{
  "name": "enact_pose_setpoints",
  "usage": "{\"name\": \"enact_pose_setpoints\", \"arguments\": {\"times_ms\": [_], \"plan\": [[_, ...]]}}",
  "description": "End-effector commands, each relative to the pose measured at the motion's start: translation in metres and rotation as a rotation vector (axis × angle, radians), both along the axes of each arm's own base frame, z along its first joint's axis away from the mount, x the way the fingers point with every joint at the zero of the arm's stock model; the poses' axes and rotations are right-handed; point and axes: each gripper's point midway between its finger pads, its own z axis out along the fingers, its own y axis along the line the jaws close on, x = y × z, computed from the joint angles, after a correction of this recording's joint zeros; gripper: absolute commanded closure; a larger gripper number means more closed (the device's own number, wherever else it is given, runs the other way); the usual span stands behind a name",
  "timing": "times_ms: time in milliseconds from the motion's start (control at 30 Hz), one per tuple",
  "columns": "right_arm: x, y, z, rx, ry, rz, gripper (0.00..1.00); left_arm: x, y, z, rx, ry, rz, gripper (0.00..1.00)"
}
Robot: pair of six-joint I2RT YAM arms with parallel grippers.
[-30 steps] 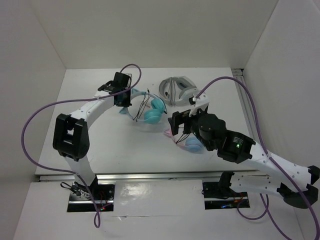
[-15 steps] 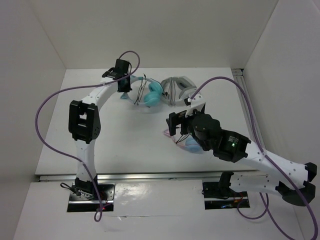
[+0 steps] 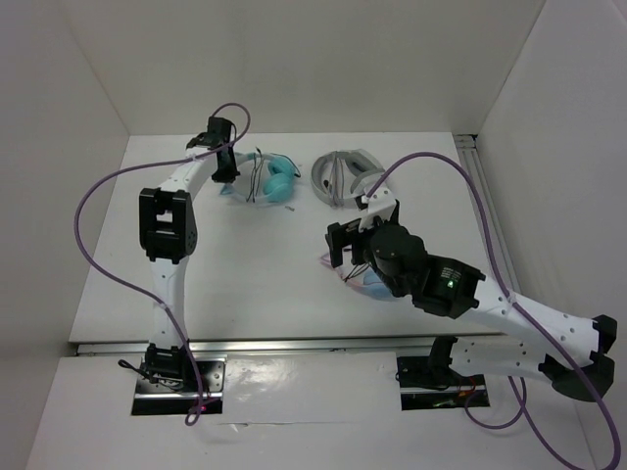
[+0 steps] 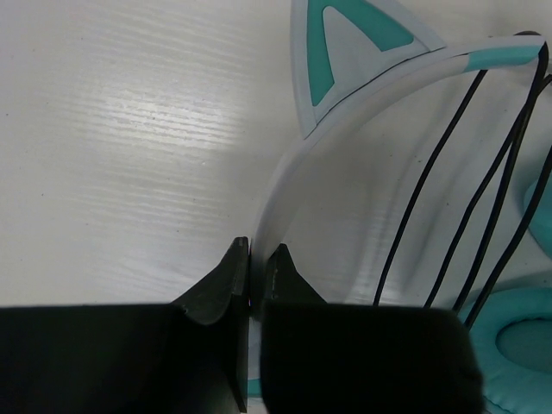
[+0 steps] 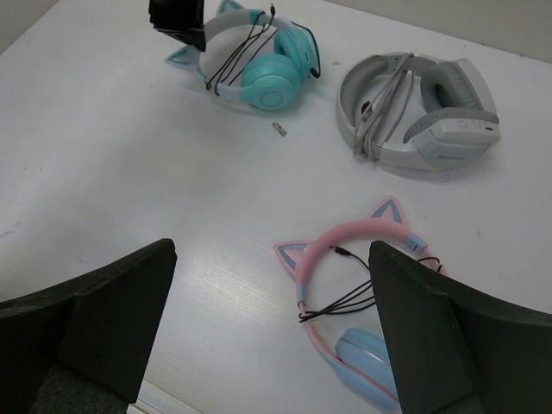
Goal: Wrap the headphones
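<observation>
White table (image 3: 245,284) with white walls on three sides holds the teal headphones (image 3: 277,181), which lie near the back, toward the left. Their thin black cable (image 4: 431,198) already runs across the pale headband in a few lines, so the wrapping looks close to done. The left gripper (image 4: 256,254) has its jaws pinched shut on the thin edge of that headband, just below one pointed cat ear. To do this step well, I think the grip should be on the band only and not squash the cable, and the loops should lie snug side by side so they do not slip off. The right gripper (image 5: 272,250) hangs well apart from the teal pair, jaws spread wide with nothing in them, above the pink cat-ear headphones (image 5: 345,259). The grey-and-white headphones (image 3: 343,176) sit near on the right, and the back wall is close behind. The best open room for moving is the bare table toward the front and middle.
</observation>
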Motion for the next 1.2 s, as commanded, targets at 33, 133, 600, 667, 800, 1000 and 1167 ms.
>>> {"name": "enact_pose_setpoints", "arguments": {"times_ms": [33,133,600,667,800,1000,1167], "plan": [[0.003,-0.002,0.001,0.037,-0.026,-0.033,0.0,0.027,-0.027,0.026,-0.083,-0.106,-0.033,0.95],[0.0,-0.005,0.002,0.08,-0.015,-0.041,0.0,0.033,-0.03,0.031,-0.094,-0.125,-0.04,0.84],[-0.012,0.014,-0.024,0.123,0.059,0.04,0.0,0.014,-0.003,0.079,-0.013,-0.167,0.1,0.0],[-0.012,0.014,-0.028,0.126,0.068,0.036,0.0,0.012,-0.005,0.107,-0.033,-0.216,0.091,0.0],[-0.013,0.01,-0.022,0.129,0.093,0.012,0.0,-0.006,-0.01,0.185,-0.08,-0.342,0.054,0.0],[-0.019,0.003,-0.017,0.132,0.126,-0.003,0.0,-0.096,-0.043,0.307,-0.175,-0.509,-0.156,0.0],[-0.034,-0.003,-0.004,0.184,0.128,0.05,0.0,-0.225,-0.039,0.271,-0.231,-0.521,-0.213,0.0]]}}
